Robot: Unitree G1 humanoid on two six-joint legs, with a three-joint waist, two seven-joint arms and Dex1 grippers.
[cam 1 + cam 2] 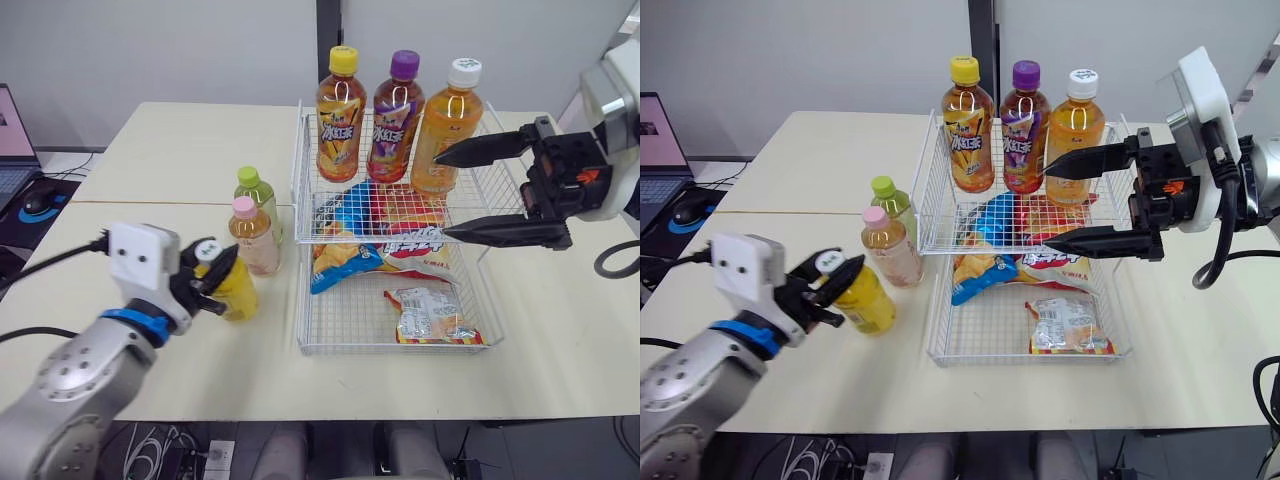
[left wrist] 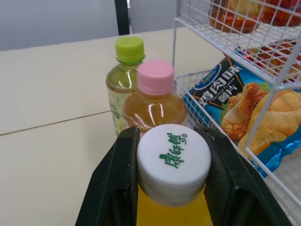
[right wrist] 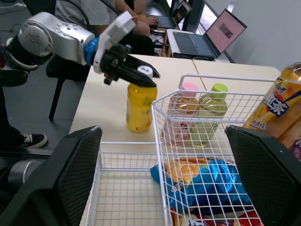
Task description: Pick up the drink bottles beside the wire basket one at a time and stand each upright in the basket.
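Left fingers (image 2: pixel 118 186) grip the white cap of the yellow bottle (image 1: pixel 238 292), which stands on the worktop (image 1: pixel 170 160) at eight o'clock from the basket (image 1: pixel 340 330). Right fingers (image 1: pixel 490 150) gape wide apart over the basket's three o'clock side, holding nothing.

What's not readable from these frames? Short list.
Yellow bottle: body cut off by the bottom edge in the left wrist view; left gripper, shut on its cap, covers the neck in the eye views.
Green-capped bottle: lower half behind the pink-capped bottle, left eye view.
Blue chip bag: print broken up by the wire basket upper shelf, eye views.
Laptop: cut off by the left edge, eye views.
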